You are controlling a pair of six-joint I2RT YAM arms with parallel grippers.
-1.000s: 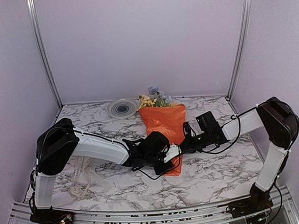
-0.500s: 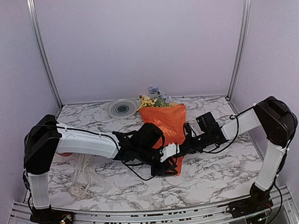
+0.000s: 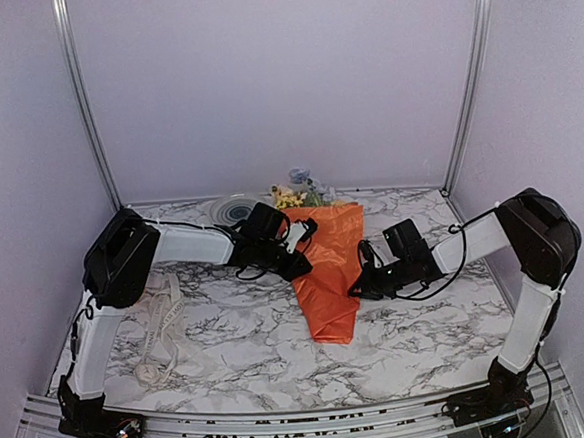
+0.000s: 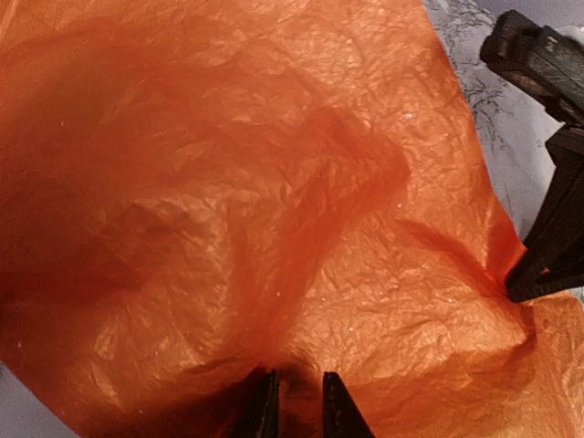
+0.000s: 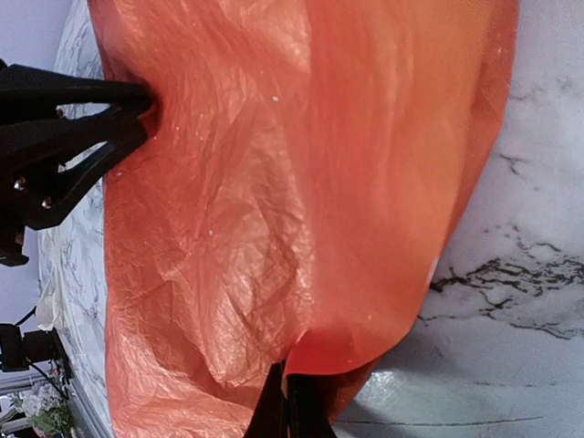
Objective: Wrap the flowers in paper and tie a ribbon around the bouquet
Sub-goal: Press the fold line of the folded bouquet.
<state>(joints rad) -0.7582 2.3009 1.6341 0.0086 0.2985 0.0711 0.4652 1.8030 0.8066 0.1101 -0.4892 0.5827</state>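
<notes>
Seems past the halfway mark. Already rolled into a cone around the stems: the paper [image 3: 327, 267], lying mid-table with the wide mouth far and the point near. Not yet secured, by the look of it. Moving over the sheet: the left gripper [image 4: 294, 406], tips slightly apart with nothing between them. Pinched at the right edge by the right gripper [image 5: 287, 401], clamped fully closed on a fold. Tucked inside at the far end: the flowers [image 3: 300, 191], only yellow and pale blue heads showing past the mouth. Left to do, judging from this: the whole tying step. Untouched on the marble table [image 3: 431, 340], well to the left of the bouquet [image 3: 322, 239] and close to the left arm's base: the ribbon [image 3: 161, 323], in a loose cream loop.

As for looks: bright orange, thin, finely crinkled, with soft creases running toward the pinch point. Lighter and almost see-through in single layers, darker at the overlaps. Keeping its shape for now with only the right gripper's pinch on it.
</notes>
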